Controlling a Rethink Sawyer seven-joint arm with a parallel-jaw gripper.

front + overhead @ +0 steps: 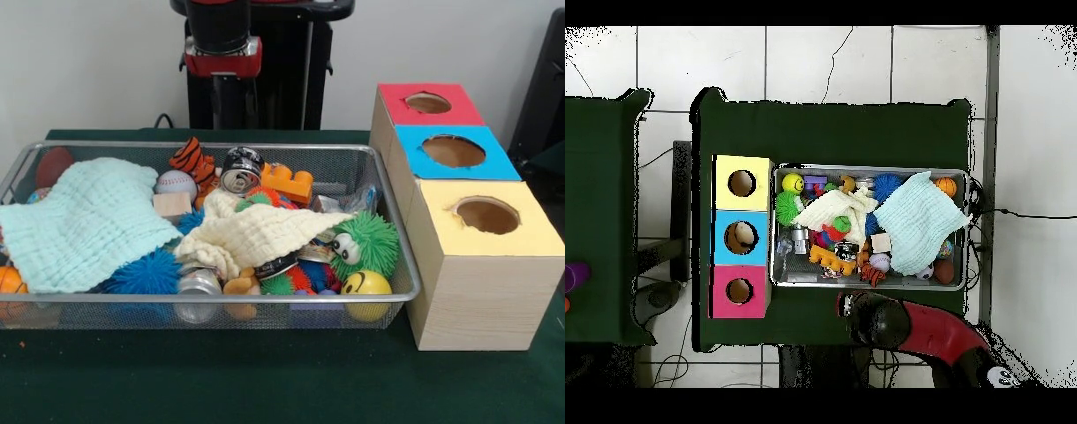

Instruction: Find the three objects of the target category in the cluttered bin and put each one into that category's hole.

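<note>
Target objects: the category is not given to you, so you are choosing among what is showing in the bin (pixel 388 221). Cans (pixel 241 169) are lying near the middle of the back rim and at the front rim; balls such as the baseball (pixel 177 183) and the yellow smiley ball (pixel 366 284) are sitting apart from each other.
Covers: the mint cloth (pixel 84 221) is draping the bin's left half and the cream cloth (pixel 252 234) is spreading over the middle. You are likely needing to lift or drag these aside, since more items may be hiding beneath.
Holes: the box (pixel 477 256) is standing just beside the bin's right end, with the red hole (pixel 428 102) farthest back, the blue hole (pixel 453 151) in the middle and the yellow hole (pixel 486 215) nearest the front.
Gripper: the arm (pixel 910 325) is hanging behind the bin's back rim, over bare table; I cannot tell how the gripper is set.
Advice: you are best starting with an exposed piece, descending straight down so neighbours are not dragged along.
Risk: the spiky toys (pixel 366 243) are spread across the bin and may be snagging.
</note>
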